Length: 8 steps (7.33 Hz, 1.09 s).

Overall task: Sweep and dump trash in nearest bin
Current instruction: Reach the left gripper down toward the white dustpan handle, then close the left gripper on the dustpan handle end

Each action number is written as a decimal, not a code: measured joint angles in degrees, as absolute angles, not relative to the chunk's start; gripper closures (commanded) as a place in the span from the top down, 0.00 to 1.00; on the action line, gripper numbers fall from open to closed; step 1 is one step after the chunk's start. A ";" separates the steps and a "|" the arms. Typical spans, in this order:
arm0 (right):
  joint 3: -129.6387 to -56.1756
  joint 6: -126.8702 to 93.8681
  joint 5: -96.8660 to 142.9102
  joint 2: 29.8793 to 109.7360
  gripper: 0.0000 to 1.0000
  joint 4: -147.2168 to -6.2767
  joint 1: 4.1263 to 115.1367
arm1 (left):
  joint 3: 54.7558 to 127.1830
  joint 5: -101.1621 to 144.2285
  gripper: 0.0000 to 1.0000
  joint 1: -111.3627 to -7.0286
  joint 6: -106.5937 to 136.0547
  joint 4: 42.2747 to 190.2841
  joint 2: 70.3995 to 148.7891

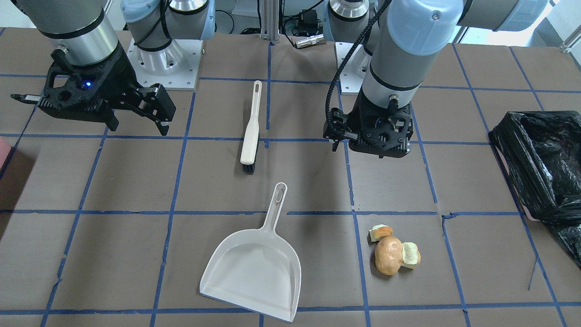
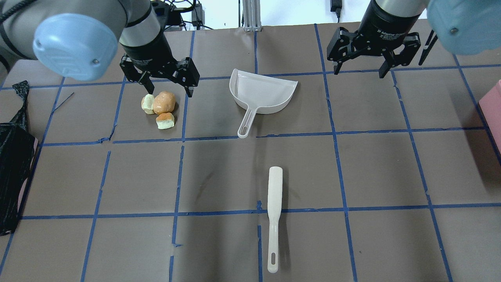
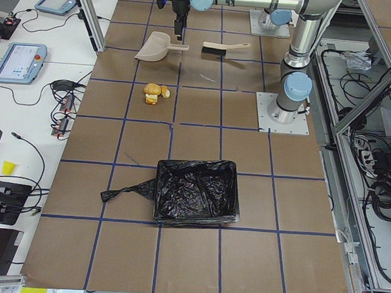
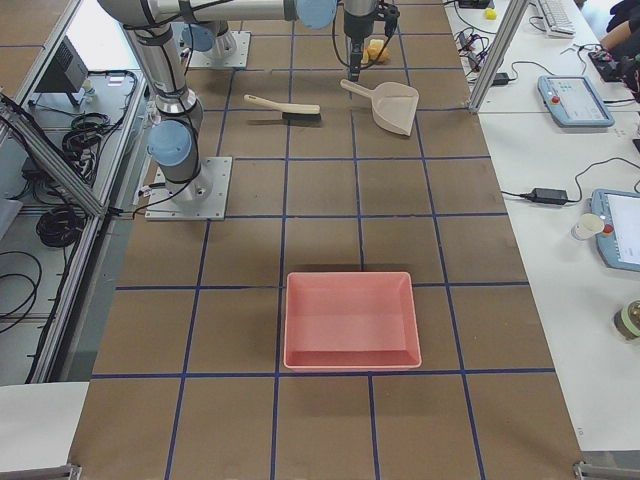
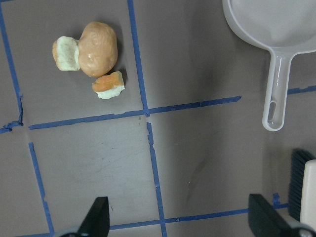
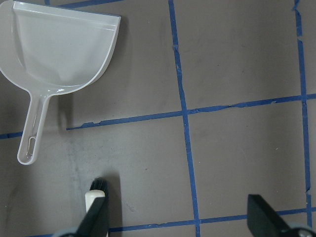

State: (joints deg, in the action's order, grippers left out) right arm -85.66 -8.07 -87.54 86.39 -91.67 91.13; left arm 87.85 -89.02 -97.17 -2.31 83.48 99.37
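I read both sets of jaws as spread wide and holding nothing. The left gripper (image 2: pixel 170 88) hangs pointing down over bare table, near the trash (image 2: pixel 163 102), which lies in a touching cluster apart from the dustpan (image 2: pixel 262 92). The right gripper (image 2: pixel 364 70) hovers likewise, off beyond the brush (image 2: pixel 274 207). The bin (image 1: pixel 540 159) sits at the left end of the table.

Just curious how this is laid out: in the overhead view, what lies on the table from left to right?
Black-lined bin → food scraps → dustpan → pink tray. The brush overlaps the dustpan's span, so it is left out.
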 measured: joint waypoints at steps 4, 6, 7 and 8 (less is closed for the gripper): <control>-86.72 -7.99 -87.59 86.81 1.00 -91.64 91.12 | 91.15 -87.04 1.00 -104.83 -1.77 70.78 106.08; -87.78 -6.91 -87.66 87.23 1.00 -91.76 90.64 | 94.44 -86.93 1.00 -106.67 -1.53 64.04 107.87; -87.93 -5.67 -87.74 87.19 1.00 -91.77 90.05 | 96.86 -86.88 1.00 -107.30 -1.54 59.04 108.90; -88.01 -4.71 -87.76 87.17 1.00 -91.76 89.17 | 98.40 -86.87 1.00 -108.02 -1.44 55.29 110.06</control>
